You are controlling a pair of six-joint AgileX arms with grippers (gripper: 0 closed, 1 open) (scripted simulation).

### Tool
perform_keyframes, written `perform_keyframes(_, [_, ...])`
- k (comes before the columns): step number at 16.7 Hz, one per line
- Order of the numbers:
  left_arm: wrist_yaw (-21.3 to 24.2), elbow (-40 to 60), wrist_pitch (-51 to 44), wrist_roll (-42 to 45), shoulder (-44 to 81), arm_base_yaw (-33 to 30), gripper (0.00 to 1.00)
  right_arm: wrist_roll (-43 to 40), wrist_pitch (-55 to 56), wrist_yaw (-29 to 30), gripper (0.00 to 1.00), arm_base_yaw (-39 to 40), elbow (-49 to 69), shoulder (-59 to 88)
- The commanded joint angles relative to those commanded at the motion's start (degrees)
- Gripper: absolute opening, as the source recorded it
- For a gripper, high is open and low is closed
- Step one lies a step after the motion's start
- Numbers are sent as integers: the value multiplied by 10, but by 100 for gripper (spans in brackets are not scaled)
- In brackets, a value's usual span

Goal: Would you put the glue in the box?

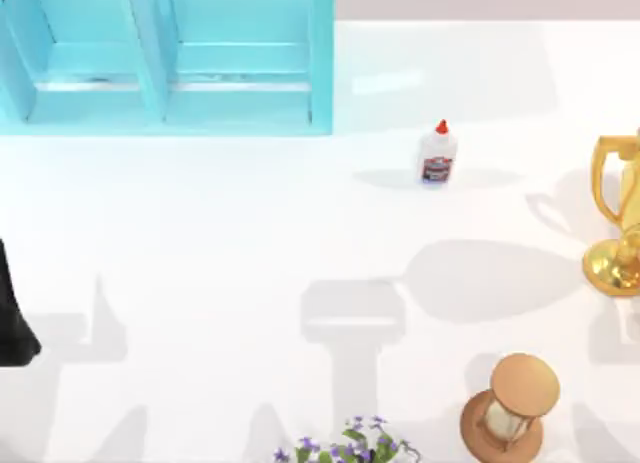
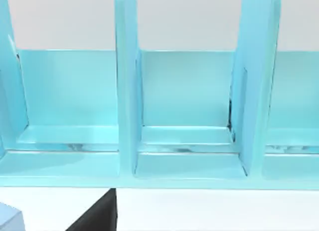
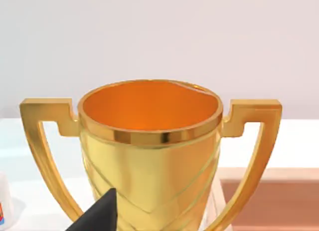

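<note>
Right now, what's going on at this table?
Nothing is being handled yet. The glue stands upright on the table, outside the box, just off the box's right near corner. A gold trophy sits at the right edge, an hourglass and some flowers along the near edge. A dark piece of the left arm shows at the left edge, away from the glue.
</note>
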Motion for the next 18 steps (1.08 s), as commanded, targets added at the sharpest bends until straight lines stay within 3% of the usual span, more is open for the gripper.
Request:
perform_keyframes(4, [0,0,0,0,0,0,100,6,-10,6,100,11,2,17])
perform_keyframes(8, [0,0,0,0,0,0,100,48,-17,33,100,79,48,124])
perform_keyframes(12, [0,0,0,0,0,0,100,108,46,66,100,195,163,324])
perform_keyframes(18, [0,0,0,0,0,0,100,166,243,143,100,363,338,744])
